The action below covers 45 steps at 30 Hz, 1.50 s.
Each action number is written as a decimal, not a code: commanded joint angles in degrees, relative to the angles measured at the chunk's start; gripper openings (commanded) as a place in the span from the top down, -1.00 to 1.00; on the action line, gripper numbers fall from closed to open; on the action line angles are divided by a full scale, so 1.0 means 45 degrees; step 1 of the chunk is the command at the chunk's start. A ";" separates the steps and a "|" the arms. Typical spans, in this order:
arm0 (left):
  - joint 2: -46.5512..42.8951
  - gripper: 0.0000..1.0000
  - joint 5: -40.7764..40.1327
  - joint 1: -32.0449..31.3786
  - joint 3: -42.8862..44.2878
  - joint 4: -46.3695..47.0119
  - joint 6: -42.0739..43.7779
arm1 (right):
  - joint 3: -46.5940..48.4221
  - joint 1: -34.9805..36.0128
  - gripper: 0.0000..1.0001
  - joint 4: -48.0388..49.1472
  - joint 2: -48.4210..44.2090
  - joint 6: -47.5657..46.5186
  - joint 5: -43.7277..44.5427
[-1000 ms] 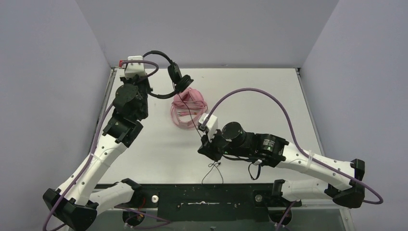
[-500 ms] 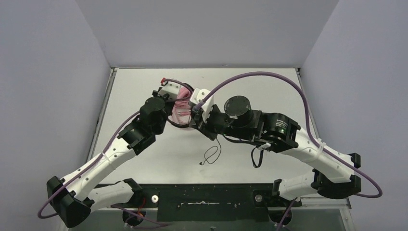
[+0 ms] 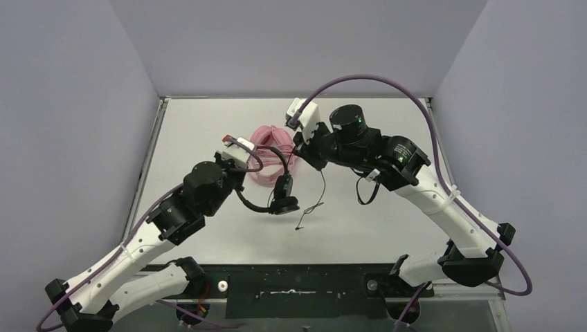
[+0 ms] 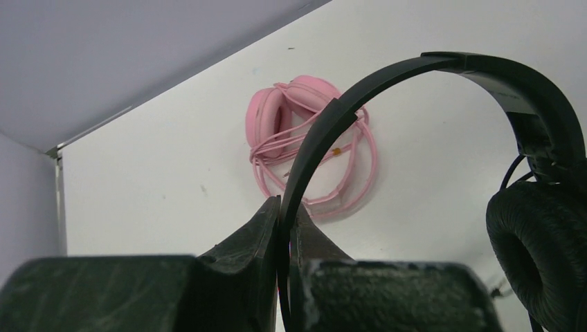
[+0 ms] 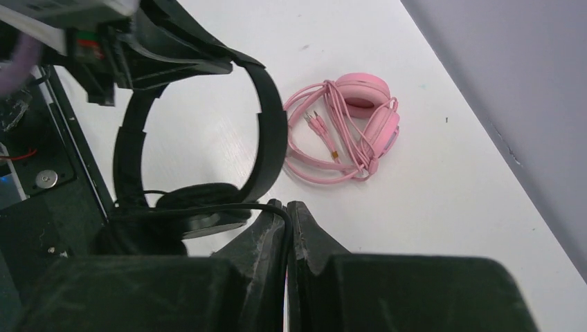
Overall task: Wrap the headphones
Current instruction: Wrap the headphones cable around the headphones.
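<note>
Standing by the bench (image 3: pixel 387 228), I see the black headphones (image 4: pixel 387 83) held up off the surface over its middle. The left fingers (image 4: pixel 253 235) are pressed together on the headband, pinching it edge-on. One padded ear cup (image 4: pixel 533 249) hangs at the lower end of the arc.

The right fingers (image 5: pixel 259 235) are pressed together too, nipping the thin black cable (image 3: pixel 322 187) that comes off the headset. From there the rest of the cable drops loose, and its tail end reaches the bench a little nearer the front edge.

The pink headphones (image 5: pixel 353 131) lie flat on the bench, past the middle toward the far edge. Their cups are folded together, the pink cable is looped around them and the plug ends are tucked across the coil. That pair looks finished to me.

So the step in hand seems to be the black pair, with one arm steadying the headset while the other manages the cord. No turn of cable sits on the headband that I can see, so the winding looks barely begun.

The next move, I think, asks the right arm to let go of the cable and reach for the ear cups while the left holds the frame steady. The cord will later need light tension so the loops sit snug. The dangling tail should be watched, since it could catch on the pink bundle lying just beyond it.
</note>
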 commanded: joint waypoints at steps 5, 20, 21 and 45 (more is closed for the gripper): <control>-0.1311 1.00 0.3600 -0.0110 0.0446 -0.0612 -0.1325 | -0.0728 -0.1624 1.00 0.1482 -0.0674 0.0180 -0.1643; -0.1984 1.00 0.2979 -0.0091 0.0930 0.1202 -0.6306 | -0.5646 -0.3250 0.91 0.6143 -0.1965 0.3037 -0.2480; -0.1928 1.00 0.2967 -0.0089 0.0957 0.1504 -0.6665 | -0.6059 -0.3247 0.87 0.6859 -0.2068 0.3303 -0.2527; 0.0219 1.00 0.0702 -0.0053 0.5247 0.1740 -0.9028 | -1.1232 -0.1965 0.64 1.9705 0.0932 0.6227 -0.2422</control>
